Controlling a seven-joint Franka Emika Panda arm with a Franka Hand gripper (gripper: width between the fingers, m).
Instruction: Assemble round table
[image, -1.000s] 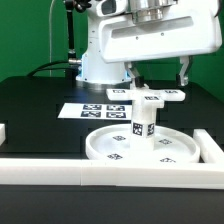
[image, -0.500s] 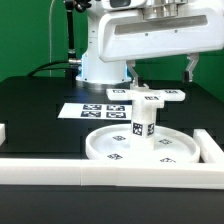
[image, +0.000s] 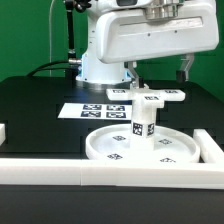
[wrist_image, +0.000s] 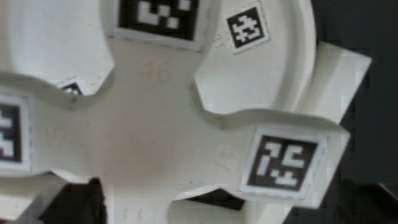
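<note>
The round table stands near the table's front. Its large rimmed disc (image: 108, 149) lies flat, the short post (image: 141, 118) stands upright on it, and the cross-shaped piece (image: 160, 97) sits on top of the post. My gripper (image: 157, 70) hangs just above the cross-shaped piece. It is open and empty, with one finger on each side and touching nothing. In the wrist view the cross-shaped piece (wrist_image: 160, 110) with its square markers fills the picture, and the disc's rim (wrist_image: 338, 75) shows behind it.
The marker board (image: 85, 111) lies flat behind the disc on the exterior view's left. A long white rail (image: 60, 172) runs along the front edge. Another rail (image: 212, 148) stands at the right, and a rail end (image: 3, 131) at the left. The robot's base (image: 95, 65) is behind.
My gripper has stayed at the same height above the cross-shaped piece and its fingers have shifted slightly. The disc, post and cross-shaped piece have not moved.
</note>
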